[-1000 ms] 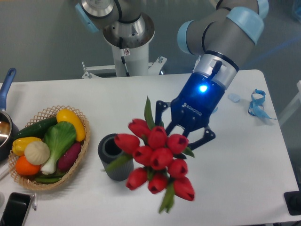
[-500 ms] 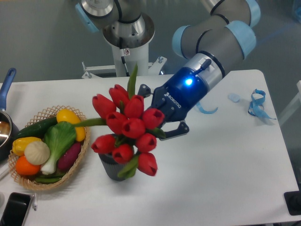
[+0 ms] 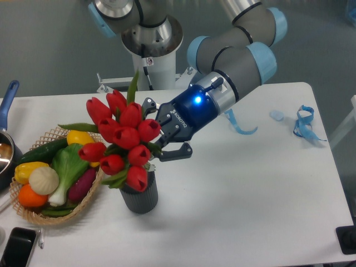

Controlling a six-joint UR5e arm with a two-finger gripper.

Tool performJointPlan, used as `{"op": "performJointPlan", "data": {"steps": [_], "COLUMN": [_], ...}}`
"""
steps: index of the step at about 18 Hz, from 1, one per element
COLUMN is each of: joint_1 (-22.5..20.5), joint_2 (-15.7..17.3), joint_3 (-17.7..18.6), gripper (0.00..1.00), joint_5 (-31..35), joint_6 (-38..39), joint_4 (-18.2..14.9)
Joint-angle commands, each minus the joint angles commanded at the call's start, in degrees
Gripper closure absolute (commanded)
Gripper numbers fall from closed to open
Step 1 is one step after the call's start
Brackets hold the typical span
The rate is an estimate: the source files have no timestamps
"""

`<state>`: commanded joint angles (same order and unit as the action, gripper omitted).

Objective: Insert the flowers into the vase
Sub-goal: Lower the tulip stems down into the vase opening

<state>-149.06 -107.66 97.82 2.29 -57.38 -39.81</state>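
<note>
flowers (image 3: 119, 139): held above the vase, red buds toward the left and the camera, stems running down through the gripper; long axis stands roughly upright, somewhat tilted.
vase (image 3: 139, 196): dark grey ribbed cylinder standing upright near the front of the table, its mouth hidden behind the lowest buds and leaves.
gripper (image 3: 164, 136): blue body with a lit spot, fingers closed around the flower stems at the right of the bunch.
basket (image 3: 89, 197): wicker, just left of the vase, full of vegetables; the leftmost buds overhang its right rim.
table (image 3: 250, 200): white; open surface to the right of and nearer than the vase.
ribbon (image 3: 304, 123): blue, near the far right edge, well apart from the vase.
phone (image 3: 16, 247): dark, at the near left corner.
pan (image 3: 5, 139): at the left edge, partly cut off.
</note>
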Motion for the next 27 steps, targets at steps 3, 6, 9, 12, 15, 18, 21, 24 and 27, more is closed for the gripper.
{"op": "performJointPlan", "data": {"steps": [3,6,9,12,15,18,21,24,27], "joint_1": [0.3,0.9,1.0,1.1,1.1,1.1,1.1,0.7,0.4], "joint_2": [-0.1,0.1,-0.3,-0.4,-0.5,-1.0,-2.0,-2.5,-4.3], "joint_3": [0.9,2.1,3.9,6.2,8.9,11.0,12.1,12.6,12.7], "gripper": [0.68,0.68,0.68,0.67,0.67,0.67,0.67,0.67,0.67], "joint_5": [-2.4,-2.6,-2.5,-2.5,-2.4,-2.0,-1.9,-1.8,0.0], "joint_6": [-2.5,-3.2,-5.6,-7.7,-11.2,-14.3,-16.4,-16.5,-18.7], "joint_4": [-0.1,-0.1,-0.1,-0.1,-0.1,-0.2,-0.3,-0.3,-0.3]}}
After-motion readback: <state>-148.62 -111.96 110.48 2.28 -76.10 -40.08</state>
